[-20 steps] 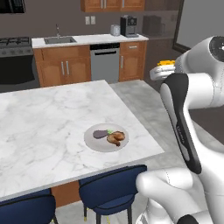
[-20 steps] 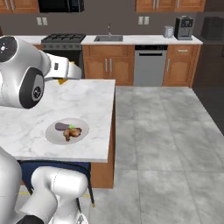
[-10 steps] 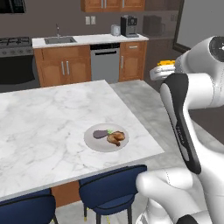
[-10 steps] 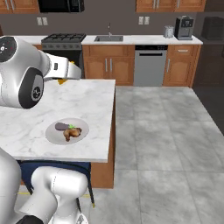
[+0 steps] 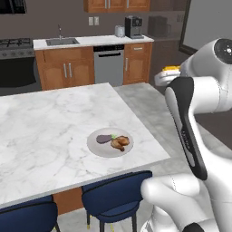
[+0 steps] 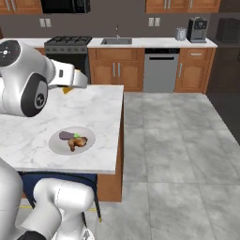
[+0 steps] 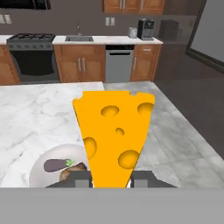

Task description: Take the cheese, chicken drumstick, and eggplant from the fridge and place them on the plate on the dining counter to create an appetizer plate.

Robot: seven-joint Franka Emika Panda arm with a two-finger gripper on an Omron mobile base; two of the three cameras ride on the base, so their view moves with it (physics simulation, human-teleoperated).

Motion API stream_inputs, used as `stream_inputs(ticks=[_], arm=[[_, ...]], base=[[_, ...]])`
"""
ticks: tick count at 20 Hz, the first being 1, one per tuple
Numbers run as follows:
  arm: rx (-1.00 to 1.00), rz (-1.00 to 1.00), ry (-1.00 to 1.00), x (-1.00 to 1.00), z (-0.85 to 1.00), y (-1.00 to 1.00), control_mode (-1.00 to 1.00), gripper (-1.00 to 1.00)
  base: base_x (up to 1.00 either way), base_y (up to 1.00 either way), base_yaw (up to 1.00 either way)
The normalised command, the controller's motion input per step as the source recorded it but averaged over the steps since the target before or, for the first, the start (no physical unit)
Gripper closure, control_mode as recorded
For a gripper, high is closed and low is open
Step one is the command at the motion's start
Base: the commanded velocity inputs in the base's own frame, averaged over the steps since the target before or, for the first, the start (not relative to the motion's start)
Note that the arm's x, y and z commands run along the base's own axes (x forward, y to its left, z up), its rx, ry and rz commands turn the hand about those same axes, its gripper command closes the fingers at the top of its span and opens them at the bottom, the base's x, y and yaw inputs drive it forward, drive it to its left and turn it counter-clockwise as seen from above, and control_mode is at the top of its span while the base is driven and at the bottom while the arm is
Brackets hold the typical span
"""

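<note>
My gripper (image 7: 111,179) is shut on the cheese (image 7: 114,131), a yellow-orange wedge with holes that rises between the dark fingertips (image 7: 82,178). In the hand view the wedge hangs above the right end of the white marble dining counter (image 7: 39,113). The round pale plate (image 7: 37,175) lies lower left of it and carries the dark purple eggplant (image 7: 56,165) and the brown chicken drumstick (image 7: 72,172). From the left base the plate (image 5: 97,147) holds the eggplant (image 5: 103,138) and the drumstick (image 5: 120,142), and the cheese (image 5: 171,69) peeks out at the hand, up to the right. From the right base the cheese (image 6: 68,90) sits beyond the plate (image 6: 58,145).
Two blue stools (image 5: 115,199) stand under the counter's near edge. The wall counter with sink (image 7: 78,39), stove (image 7: 30,54), dishwasher (image 7: 118,65) and coffee machine (image 7: 145,29) runs along the back. A tall grey panel (image 5: 208,22), perhaps the fridge, stands at the far right. Grey tiled floor (image 6: 178,154) lies right of the island.
</note>
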Motion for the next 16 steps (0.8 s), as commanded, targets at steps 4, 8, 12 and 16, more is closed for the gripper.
stream_inputs(ticks=[4, 8, 12, 16], arm=[[0.0, 0.01, 0.2, -0.1, -0.28, 0.14, -1.0, 1.0], [0.0, 0.0, 0.25, -0.12, -0.35, 0.39, -1.0, 1.0], [0.0, 0.0, 0.24, -0.2, -0.36, 0.54, -1.0, 1.0], [0.0, 0.0, 0.2, -0.26, -0.39, 0.62, -1.0, 1.0]], base=[[0.0, 0.0, 0.0], [0.0, 0.0, 0.0], [0.0, 0.0, 0.0], [0.0, 0.0, 0.0]])
